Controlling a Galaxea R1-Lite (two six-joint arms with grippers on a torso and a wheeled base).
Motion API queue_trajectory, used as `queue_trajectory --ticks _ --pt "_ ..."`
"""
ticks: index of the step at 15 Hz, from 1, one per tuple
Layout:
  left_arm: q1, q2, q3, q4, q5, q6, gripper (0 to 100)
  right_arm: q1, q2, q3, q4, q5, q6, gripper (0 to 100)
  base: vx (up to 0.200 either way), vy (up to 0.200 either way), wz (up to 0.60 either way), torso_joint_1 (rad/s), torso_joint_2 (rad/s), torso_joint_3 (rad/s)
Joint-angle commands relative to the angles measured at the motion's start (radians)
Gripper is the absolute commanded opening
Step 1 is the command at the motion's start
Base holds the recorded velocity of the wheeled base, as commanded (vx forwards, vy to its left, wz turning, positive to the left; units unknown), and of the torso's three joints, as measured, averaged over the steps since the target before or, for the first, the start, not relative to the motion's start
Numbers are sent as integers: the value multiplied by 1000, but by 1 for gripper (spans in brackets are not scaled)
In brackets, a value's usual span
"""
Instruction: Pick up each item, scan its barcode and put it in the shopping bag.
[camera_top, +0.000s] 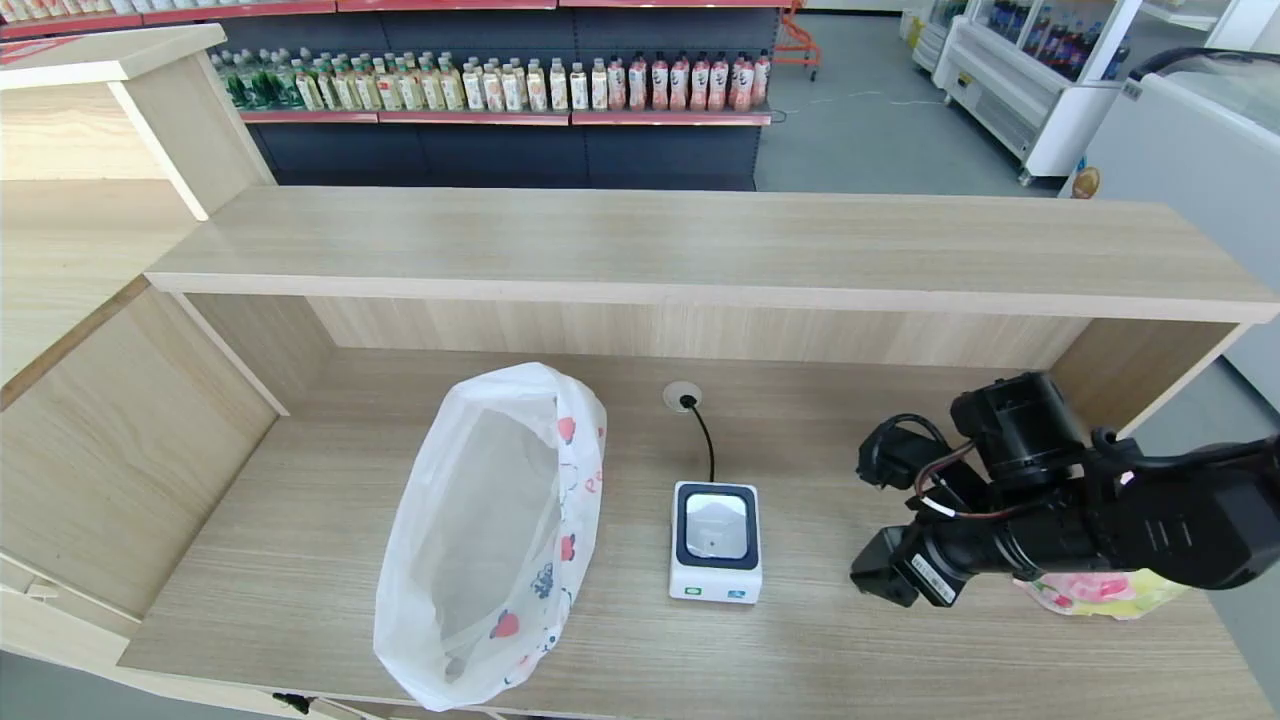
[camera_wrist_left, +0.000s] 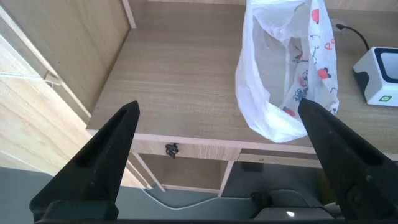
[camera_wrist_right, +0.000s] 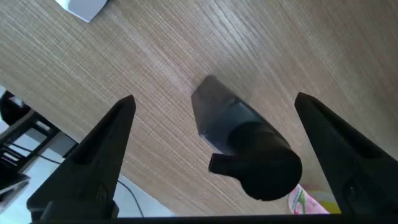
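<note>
A pale wood checkout counter (camera_top: 800, 640) stands before shelves of bottled drinks (camera_top: 500, 85). Left of the white barcode scanner (camera_top: 715, 540), the shopping bag (camera_top: 490, 530) lies gaping, thin white plastic with red hearts. Right of the scanner, the right arm stretches low above a pink-and-yellow snack packet (camera_top: 1095, 595), with the right gripper (camera_wrist_right: 214, 102) spread wide and empty. The left gripper (camera_wrist_left: 219, 106), also wide and empty, hovers off the counter's front edge, left of the scanner.
</note>
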Motion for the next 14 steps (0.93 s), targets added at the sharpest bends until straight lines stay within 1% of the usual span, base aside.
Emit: queue_trajectory --ticks 1,3,5,9,14 --pt "1 0 0 0 0 0 100 -2 59 1 -31 -9 -42 100 0 0 0 0 0 0" --pt "1 0 0 0 0 0 100 -3 85 1 -77 -15 -99 100 0 0 0 0 0 0" --pt "1 0 0 0 0 0 100 -3 95 11 -100 -15 -124 100 0 0 0 0 0 0" --pt "1 0 0 0 0 0 100 -11 101 14 -104 -15 -130 100 0 0 0 0 0 0" --pt "1 0 0 0 0 0 100 -25 128 34 -175 -8 -131 100 0 0 0 0 0 0"
